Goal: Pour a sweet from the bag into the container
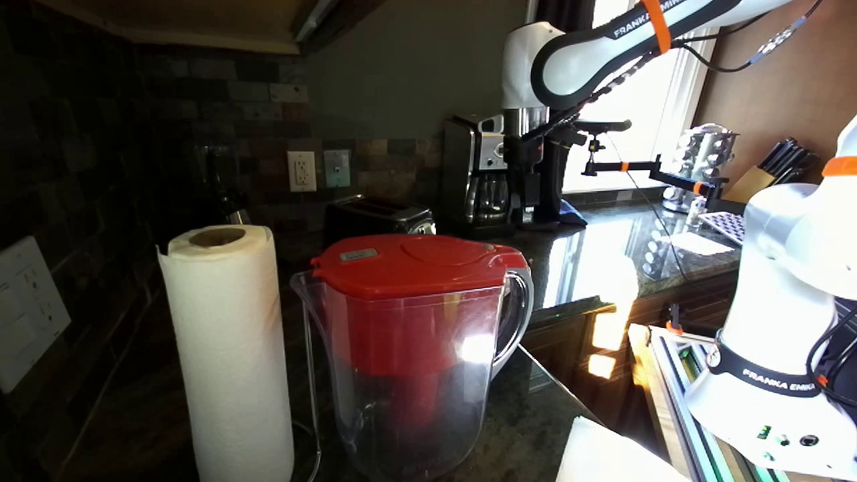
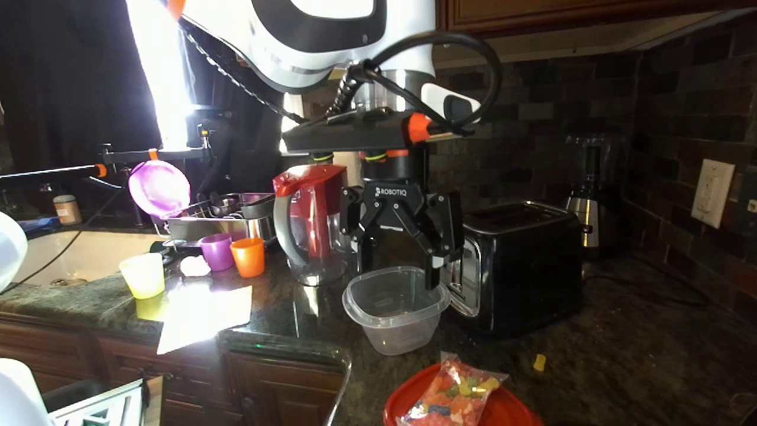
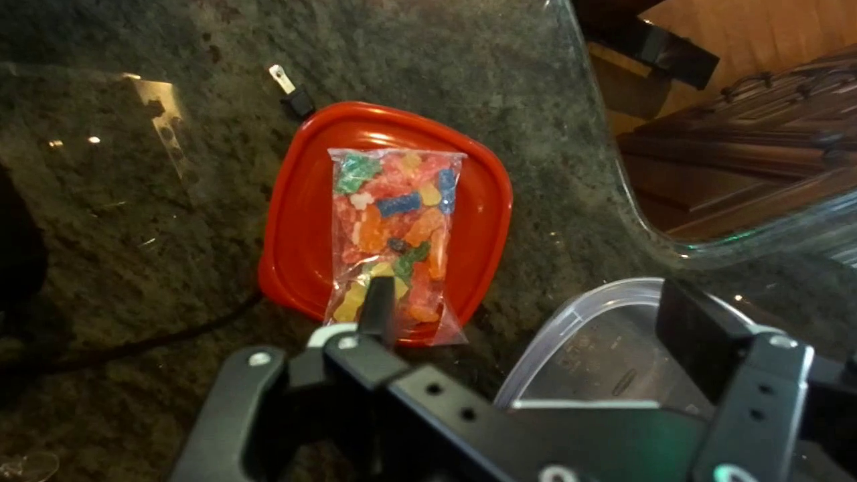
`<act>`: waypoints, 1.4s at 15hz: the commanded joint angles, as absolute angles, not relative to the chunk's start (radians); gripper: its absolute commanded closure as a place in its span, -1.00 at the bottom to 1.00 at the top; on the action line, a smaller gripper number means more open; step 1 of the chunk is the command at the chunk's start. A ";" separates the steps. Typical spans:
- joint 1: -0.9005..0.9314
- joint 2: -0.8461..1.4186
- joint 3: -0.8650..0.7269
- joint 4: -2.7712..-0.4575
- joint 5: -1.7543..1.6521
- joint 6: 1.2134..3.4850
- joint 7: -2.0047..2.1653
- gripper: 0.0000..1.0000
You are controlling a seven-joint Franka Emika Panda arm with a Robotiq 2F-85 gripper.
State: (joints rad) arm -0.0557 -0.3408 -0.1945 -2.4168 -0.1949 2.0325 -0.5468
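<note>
In the wrist view, a clear plastic bag [image 3: 398,234] is holding multicoloured sweets [image 3: 425,224] and lying on a red, rounded-square plastic lid [image 3: 294,201]. At four o'clock from it, a clear, squarish plastic container [image 3: 602,355] is standing open-topped on the dark, mottled surface [image 3: 469,60]. The black claw [image 3: 527,294] is gaping wide, one finger partly covering the bag's six-o'clock end. In an exterior view, a black, boxy toaster [image 2: 526,266] is standing just beside the container at two o'clock, a red-topped clear pitcher [image 2: 316,231] near ten.
</note>
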 commanded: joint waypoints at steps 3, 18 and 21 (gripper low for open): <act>-0.086 -0.246 -0.223 -2.431 -0.205 2.156 -0.604 -1.00; -0.106 -0.137 -0.243 -2.381 -0.090 2.171 -0.717 -1.00; -0.126 -0.109 -0.255 -2.368 -0.035 2.173 -0.770 -1.00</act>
State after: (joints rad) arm -0.1058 -0.1479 -0.2404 -2.3872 -0.0907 2.1551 -0.7033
